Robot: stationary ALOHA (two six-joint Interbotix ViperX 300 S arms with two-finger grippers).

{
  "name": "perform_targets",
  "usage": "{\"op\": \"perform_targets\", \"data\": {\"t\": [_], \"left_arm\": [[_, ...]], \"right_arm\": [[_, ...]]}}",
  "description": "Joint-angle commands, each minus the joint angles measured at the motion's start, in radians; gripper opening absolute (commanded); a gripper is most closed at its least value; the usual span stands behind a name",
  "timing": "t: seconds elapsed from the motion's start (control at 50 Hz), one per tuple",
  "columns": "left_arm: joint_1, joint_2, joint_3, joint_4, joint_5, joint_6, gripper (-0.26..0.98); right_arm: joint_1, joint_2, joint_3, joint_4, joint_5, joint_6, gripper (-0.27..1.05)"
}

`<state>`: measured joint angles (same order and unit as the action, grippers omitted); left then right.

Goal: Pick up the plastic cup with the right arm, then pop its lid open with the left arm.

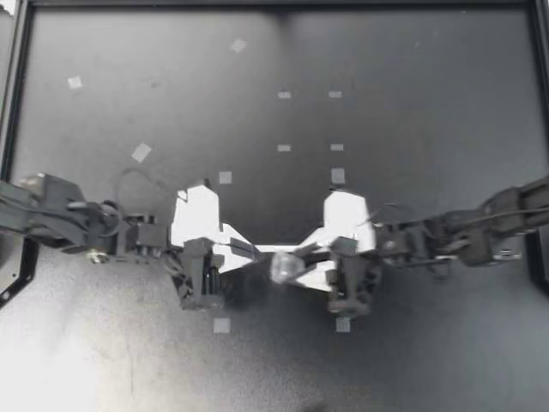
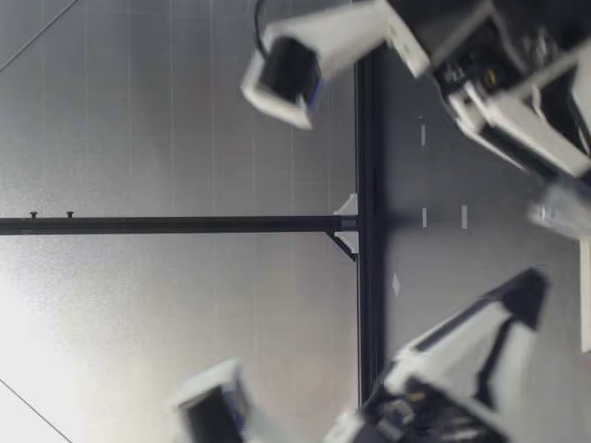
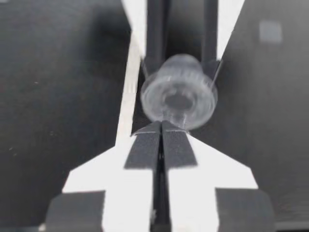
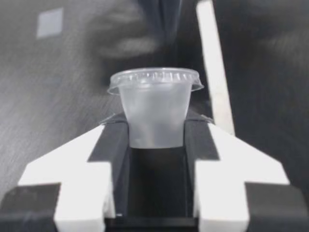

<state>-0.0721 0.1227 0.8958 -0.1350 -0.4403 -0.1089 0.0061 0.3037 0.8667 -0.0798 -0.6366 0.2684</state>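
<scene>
Well, right pincer clasps cup (lidded).

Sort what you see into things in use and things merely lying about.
In use: right gripper, shut on the clear lidded cup; left gripper, shut, tips short of the lid rim.
Lying about: tape squares scattered on the black table.

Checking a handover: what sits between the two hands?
A clear lidded cup, gripped by my right hand; my left hand, shut, is near its lid. Top and wrist views show it.
</scene>
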Motion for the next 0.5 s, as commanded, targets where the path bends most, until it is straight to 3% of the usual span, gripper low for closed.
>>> {"op": "perform_targets", "data": {"t": [0.0,0.12,0.22,0.32,0.48], "left_arm": [[0.003,-0.086,0.015,-0.048,0.015,-0.061,-0.05],[-0.014,-0.115,0.058,-0.156,-0.037,-0.313,-0.02],[-0.037,-0.12,0.075,-0.144,-0.117,-0.617,0.11],[-0.04,-0.143,0.103,-0.08,-0.235,-0.962,0.32],[-0.038,-0.161,0.115,-0.06,-0.499,-1.33,0.79]], "right_arm": [[0.003,-0.1,0.052,0.0,-0.114,-0.015,0.26],[0.0,-0.163,0.144,0.003,-0.353,-0.051,0.26],[0.0,-0.164,0.178,0.003,-0.535,-0.095,0.26],[-0.002,-0.146,0.192,0.005,-0.655,-0.176,0.26],[-0.002,-0.127,0.158,0.008,-0.701,-0.302,0.26]]}}
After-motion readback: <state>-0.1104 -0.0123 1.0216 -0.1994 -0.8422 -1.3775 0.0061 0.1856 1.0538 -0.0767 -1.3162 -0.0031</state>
